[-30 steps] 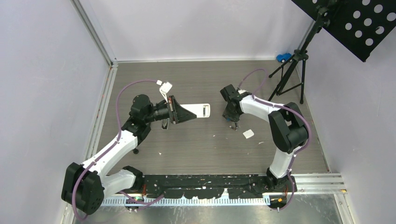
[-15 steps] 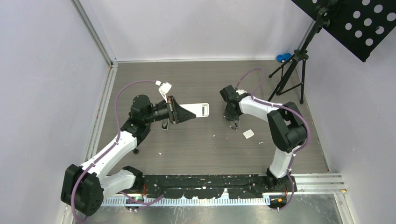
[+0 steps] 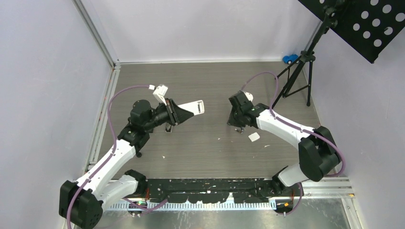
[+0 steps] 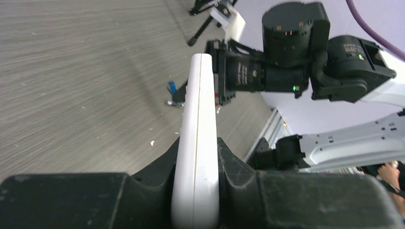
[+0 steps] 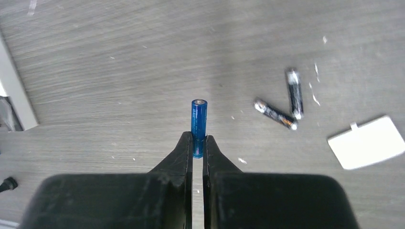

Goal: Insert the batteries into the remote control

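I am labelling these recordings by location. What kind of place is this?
Probably a lab robot test cell: plain walls on a metal frame enclose the table, the left arm and right arm are bolted at its near edge, a tripod holds a perforated black panel.

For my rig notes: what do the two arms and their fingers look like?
Both the left arm and right arm have white link shells joined by black joint housings, with a purple cable looping along each. The fingers are matte black, tapering wedges. A small green light glows on a right-arm joint housing.
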Controlling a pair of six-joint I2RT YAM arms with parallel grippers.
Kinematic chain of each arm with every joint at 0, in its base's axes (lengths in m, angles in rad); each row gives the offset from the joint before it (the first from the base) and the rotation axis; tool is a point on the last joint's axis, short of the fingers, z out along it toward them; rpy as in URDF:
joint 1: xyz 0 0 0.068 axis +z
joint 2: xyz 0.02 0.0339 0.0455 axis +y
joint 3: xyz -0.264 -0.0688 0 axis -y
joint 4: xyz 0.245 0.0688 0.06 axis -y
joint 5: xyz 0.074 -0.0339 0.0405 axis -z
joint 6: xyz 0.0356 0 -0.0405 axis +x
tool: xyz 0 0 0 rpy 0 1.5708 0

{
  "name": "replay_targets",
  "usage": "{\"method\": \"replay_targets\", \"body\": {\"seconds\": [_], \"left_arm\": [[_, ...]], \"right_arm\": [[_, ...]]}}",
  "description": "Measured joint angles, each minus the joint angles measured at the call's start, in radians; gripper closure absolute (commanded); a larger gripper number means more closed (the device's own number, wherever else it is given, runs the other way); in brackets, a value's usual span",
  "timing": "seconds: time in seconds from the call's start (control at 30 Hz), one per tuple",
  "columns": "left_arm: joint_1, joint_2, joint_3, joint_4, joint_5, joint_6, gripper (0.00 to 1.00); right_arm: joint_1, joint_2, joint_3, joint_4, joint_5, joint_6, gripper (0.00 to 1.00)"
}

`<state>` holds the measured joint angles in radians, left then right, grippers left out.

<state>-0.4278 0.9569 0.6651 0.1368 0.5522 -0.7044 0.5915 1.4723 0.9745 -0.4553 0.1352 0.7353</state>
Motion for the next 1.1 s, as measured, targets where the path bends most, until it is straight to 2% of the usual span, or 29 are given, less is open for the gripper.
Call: {"method": "replay_targets", "body": {"seconds": [0.13,0.27,0.5,0.57,0.7,0.93,1.0,1.1], "left_arm": [[0.0,-0.027,0.0,-0.026,-0.062,0.006,1.0],[0.0,-0.029,0.0,-0.035,-0.085,0.002,1.0],[0.0,-0.058,-0.003,-0.045,-0.099,-0.018,1.0],[0.0,-0.076,-0.009,-0.045,-0.1,-0.023,1.0],[0.0,-0.117,-0.037,-0.045,-0.108,-0.035,1.0],[0.0,-0.129,-0.062,-0.058,-0.125,-0.053,1.0],[0.0,-0.129,-0.062,-0.06,-0.127,-0.055,1.0],[0.0,-0.129,-0.062,-0.061,-0.131,-0.055,1.0]], "right_arm": [[0.069,0.004,0.001,-0.098,0.058,0.144,0.95],[0.175,0.004,-0.037,-0.123,0.1,0.311,0.95],[0.262,-0.072,-0.203,-0.193,0.203,0.7,0.96],[0.271,-0.124,-0.246,-0.22,0.232,0.794,0.92],[0.275,-0.163,-0.229,-0.28,0.288,0.947,0.83],[0.275,-0.163,-0.257,-0.278,0.294,1.197,0.75],[0.275,-0.163,-0.274,-0.279,0.29,1.244,0.68],[0.272,-0.163,-0.283,-0.278,0.286,1.284,0.51]]}}
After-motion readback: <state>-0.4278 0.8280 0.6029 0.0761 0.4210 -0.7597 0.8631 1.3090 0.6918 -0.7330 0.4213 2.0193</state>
